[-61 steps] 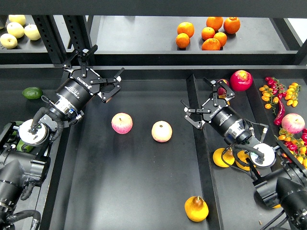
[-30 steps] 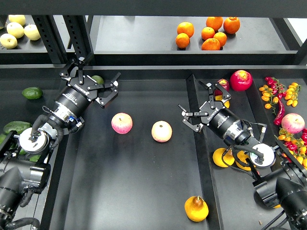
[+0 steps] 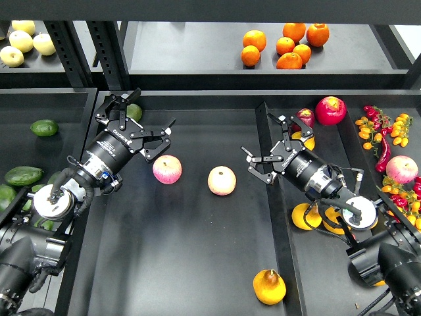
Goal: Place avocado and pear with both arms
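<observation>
A green avocado lies at the far left corner of the black centre tray. It sits between the open fingers of my left gripper, which partly hide it, and I cannot tell if they touch it. The yellow-orange pear stands alone near the tray's front right edge, far from both grippers. My right gripper is open and empty. It hovers over the divider between the centre and right trays.
Two pink apples lie mid-tray between the grippers. More avocados lie in the left tray. The right tray holds yellow-orange pears and red apples; small peppers lie in a separate tray at the far right. Oranges sit on the back shelf.
My left gripper has moved right and towards me, uncovering the avocado in the tray's corner. My right gripper has shifted slightly left. The fruit has not moved.
</observation>
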Robot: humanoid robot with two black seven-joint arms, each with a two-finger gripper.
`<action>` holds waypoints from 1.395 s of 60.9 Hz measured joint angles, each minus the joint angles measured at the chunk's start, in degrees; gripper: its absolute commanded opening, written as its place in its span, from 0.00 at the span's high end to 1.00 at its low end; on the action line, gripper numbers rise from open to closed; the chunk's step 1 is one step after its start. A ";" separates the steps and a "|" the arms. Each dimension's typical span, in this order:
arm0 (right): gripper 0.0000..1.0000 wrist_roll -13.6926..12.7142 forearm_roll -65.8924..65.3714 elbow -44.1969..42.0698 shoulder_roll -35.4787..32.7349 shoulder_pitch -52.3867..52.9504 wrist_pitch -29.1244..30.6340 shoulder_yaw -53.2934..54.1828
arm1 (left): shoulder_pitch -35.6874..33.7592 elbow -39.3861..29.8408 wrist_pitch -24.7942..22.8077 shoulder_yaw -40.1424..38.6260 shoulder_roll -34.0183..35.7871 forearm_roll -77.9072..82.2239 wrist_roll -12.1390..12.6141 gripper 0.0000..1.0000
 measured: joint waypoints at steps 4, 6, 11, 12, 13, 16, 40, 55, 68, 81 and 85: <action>0.01 -0.13 -0.38 0.32 0.00 0.46 0.00 -0.29 | 0.00 0.18 0.00 0.06 0.00 0.00 -1.88 0.01; 0.01 -0.42 -0.66 0.56 0.00 0.86 0.00 -0.50 | 0.00 0.23 0.00 0.08 0.00 0.02 -2.84 0.01; 0.01 -2.25 -1.12 1.34 0.00 2.16 0.00 -0.89 | 0.00 0.27 0.00 0.13 0.00 0.07 -4.49 0.01; 0.01 -2.78 -1.16 1.54 0.00 2.51 0.00 -0.97 | 0.00 0.29 0.00 0.14 0.00 0.07 -4.62 0.01; 0.01 -3.41 -1.18 1.77 0.00 2.92 0.00 -1.06 | 0.00 0.29 0.00 0.16 0.00 0.08 -4.72 0.01; 0.01 -5.66 -1.14 2.66 -0.01 4.61 0.00 -1.62 | 0.02 0.33 0.00 0.17 0.00 0.09 -4.90 0.01; 0.01 -13.02 12.63 11.40 -24.54 26.09 0.00 -30.83 | 0.98 0.82 0.00 0.73 0.00 0.10 -5.05 0.01; 0.01 -13.06 13.31 13.41 -28.23 29.88 0.00 -45.43 | 1.58 1.20 0.00 0.81 0.00 0.10 -5.03 0.01; 0.01 -13.06 10.17 13.86 -29.24 31.36 0.00 -54.73 | 1.94 1.33 0.00 0.81 0.00 0.10 -5.03 0.01; 0.01 -13.06 5.95 13.60 -29.29 29.90 0.00 -57.08 | 2.32 1.33 0.00 0.81 0.00 0.20 -5.03 0.01; 0.01 -13.05 5.35 13.60 -29.34 29.69 0.00 -58.36 | 2.32 1.32 0.00 0.81 0.00 0.28 -5.03 0.01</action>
